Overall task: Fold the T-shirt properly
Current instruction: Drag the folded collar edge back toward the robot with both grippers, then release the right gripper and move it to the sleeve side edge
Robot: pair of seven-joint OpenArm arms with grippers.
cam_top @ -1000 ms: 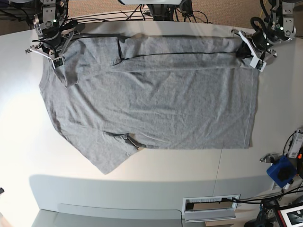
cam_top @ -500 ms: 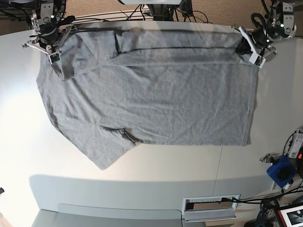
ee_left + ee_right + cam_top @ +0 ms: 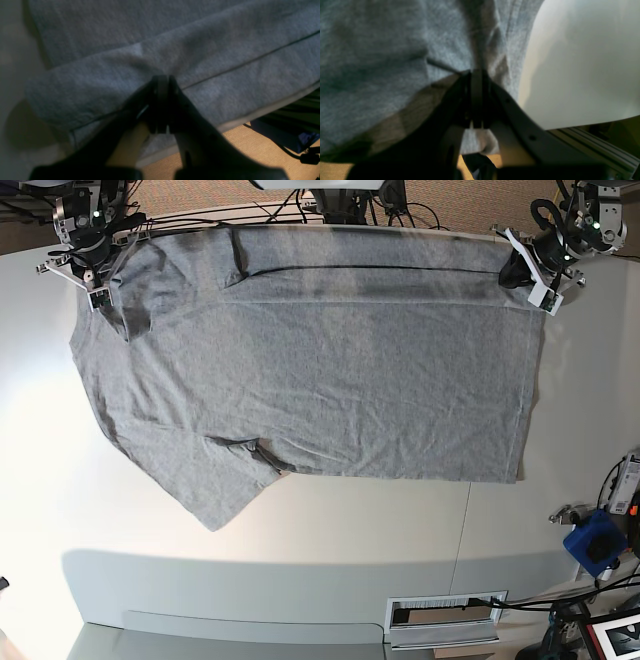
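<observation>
The grey T-shirt lies spread on the white table, plain side up, with a strip folded over along its far edge. One sleeve sticks out at the near left. My left gripper is at the far right corner, shut on the folded hem. In the left wrist view my left gripper pinches the T-shirt right at the seam. At the far left corner my right gripper is shut on the shoulder cloth. The right wrist view shows my right gripper clamping the T-shirt.
The table's far edge runs just behind both grippers, with tan carpet and cables beyond it. A blue device sits off the table's right side. A slotted white panel lies at the near edge.
Both grippers have drawn the T-shirt's far edge toward the back of the table. The whole garment slid away with them, and the folded strip has flattened and widened.
</observation>
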